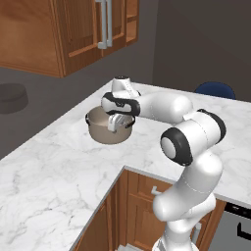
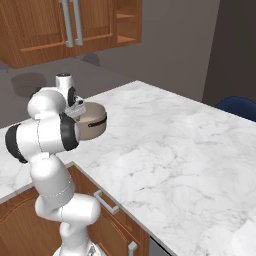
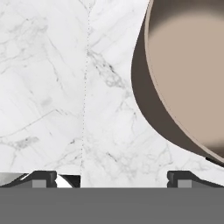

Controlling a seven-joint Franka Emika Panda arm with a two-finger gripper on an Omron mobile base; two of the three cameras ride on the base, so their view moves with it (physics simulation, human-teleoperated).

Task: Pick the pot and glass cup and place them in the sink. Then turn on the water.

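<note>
Nearest the base, wooden cabinet doors [image 1: 147, 196] run under the inner corner of the L-shaped white marble counter [image 1: 54, 171], and the arm rises in front of them and reaches forward across the marble. Its hand [image 1: 116, 123] hangs over the near rim of the pot [image 1: 105, 133], fingers pointing down and spread wide apart, with nothing between them. In the hand view the two finger tips [image 3: 43, 178] stand far apart at the bottom, bare marble between them, while the pot [image 3: 183, 74] curves in from the upper right with its pale interior showing. So the hand looks offset to one side of the rim rather than straddling it; I judge it is lining up to take the wall of the pot between its fingers, which would explain the wide spread and the downward pose.

The pot stands upright on the counter, well in from the front edge, towards the far wall side of the marble. Beyond it, wooden wall cupboards [image 2: 60, 30] hang above the grey wall. At the far right edge of the counter the top of a blue chair [image 1: 214, 89] shows.
</note>
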